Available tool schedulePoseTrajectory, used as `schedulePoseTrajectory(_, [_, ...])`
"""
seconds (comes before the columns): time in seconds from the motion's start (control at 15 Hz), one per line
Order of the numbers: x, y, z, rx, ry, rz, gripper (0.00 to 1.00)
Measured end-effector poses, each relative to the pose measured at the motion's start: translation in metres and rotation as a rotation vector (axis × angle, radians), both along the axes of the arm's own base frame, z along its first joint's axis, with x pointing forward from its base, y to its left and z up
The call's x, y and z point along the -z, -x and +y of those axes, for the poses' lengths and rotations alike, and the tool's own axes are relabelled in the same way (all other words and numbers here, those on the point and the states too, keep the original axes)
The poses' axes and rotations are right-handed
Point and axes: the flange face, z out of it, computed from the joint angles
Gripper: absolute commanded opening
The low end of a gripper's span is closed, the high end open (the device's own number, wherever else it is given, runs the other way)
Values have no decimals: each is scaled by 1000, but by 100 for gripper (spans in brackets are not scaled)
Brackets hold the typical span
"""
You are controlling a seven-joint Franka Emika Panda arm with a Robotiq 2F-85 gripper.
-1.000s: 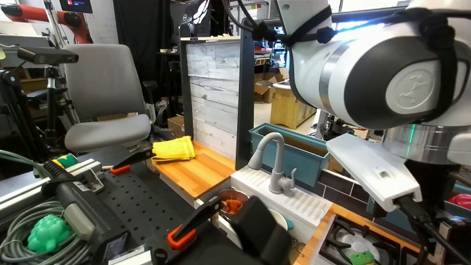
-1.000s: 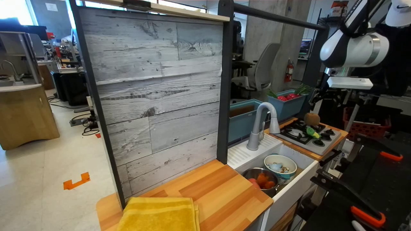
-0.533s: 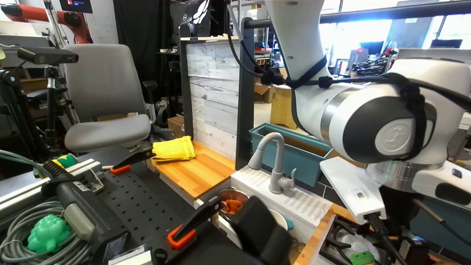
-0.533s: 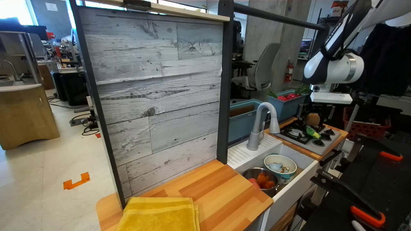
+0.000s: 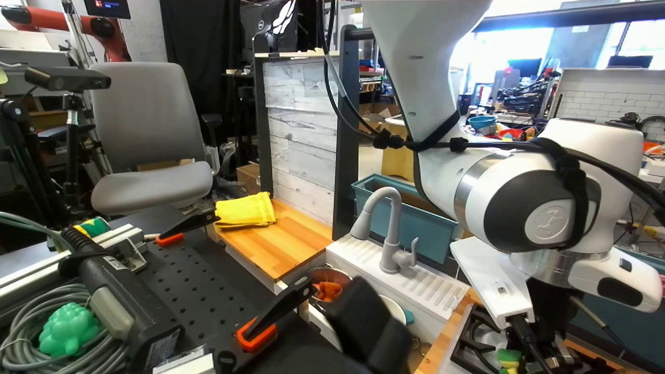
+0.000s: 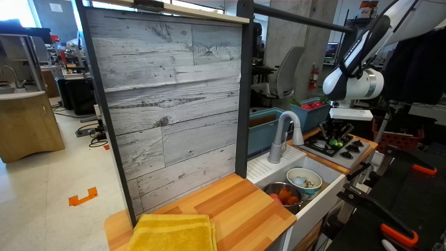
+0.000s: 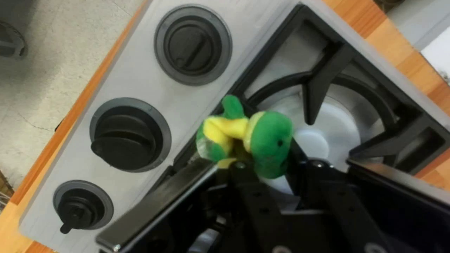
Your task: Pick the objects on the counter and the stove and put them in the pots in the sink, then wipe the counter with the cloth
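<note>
Wrist view: toy point(image 7: 253, 133) at pincer point(image 7: 281, 165) tips

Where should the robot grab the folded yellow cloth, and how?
Probably pinch the folded yellow cloth by its layered edge facing the sink, coming from above: it lies low on the wooden counter, so reaching in sideways looks harder, and the wood-look panel stands close on another side.

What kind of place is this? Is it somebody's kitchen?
Probably a robot lab, with part of it set up like a kitchen: there's a robot arm, a stove and a grey faucet.
</note>
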Motion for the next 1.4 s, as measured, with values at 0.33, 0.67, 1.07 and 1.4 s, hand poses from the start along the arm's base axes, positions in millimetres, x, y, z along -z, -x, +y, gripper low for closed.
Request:
schedulePoseTrajectory(0.33, [-8,3,5,-63,-13,-11,3])
schedulePoseTrajectory(0.67, [-36,23,44,-284,-31,-141,3])
schedulePoseTrajectory(1.07, [-51,35,145,-440,-113,-247,3])
schedulePoseTrajectory(1.4, [-57,19,193,-461,-174,-272,51])
